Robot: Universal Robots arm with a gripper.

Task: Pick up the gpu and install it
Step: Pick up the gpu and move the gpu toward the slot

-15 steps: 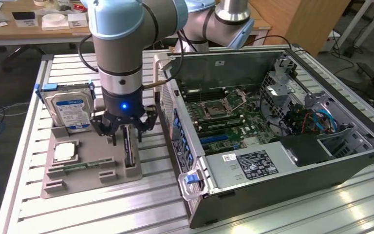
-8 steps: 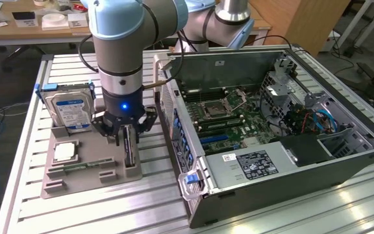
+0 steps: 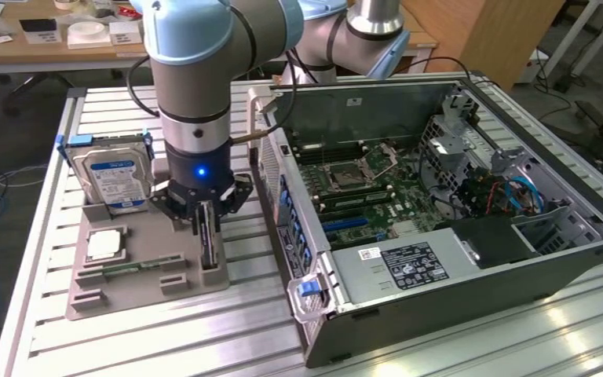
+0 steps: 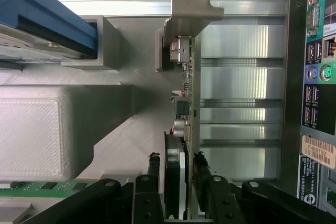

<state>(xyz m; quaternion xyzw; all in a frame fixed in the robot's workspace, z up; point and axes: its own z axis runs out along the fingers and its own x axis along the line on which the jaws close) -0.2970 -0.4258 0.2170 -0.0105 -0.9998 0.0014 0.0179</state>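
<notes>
The gpu [image 3: 210,243] stands on edge in a slot of the grey holder tray [image 3: 144,294], a thin card with a dark cooler face. In the wrist view the gpu [image 4: 187,93] runs away from me, green board edge and small parts showing, its silver end bracket [image 4: 191,3] at the far end. My gripper [image 3: 205,218] is lowered straight over it. The fingers [image 4: 153,169] straddle the card's near end [image 4: 177,163], open, with a narrow gap still visible on the cooler side. The card rests in the tray.
A hard drive with a blue-white label [image 3: 113,177] stands upright at the tray's back. A CPU [image 3: 104,245] and a memory stick [image 3: 134,267] lie on the tray. The open computer case [image 3: 438,204] sits close on the exterior view's right; its rear port panel [image 4: 317,66] is beside the card.
</notes>
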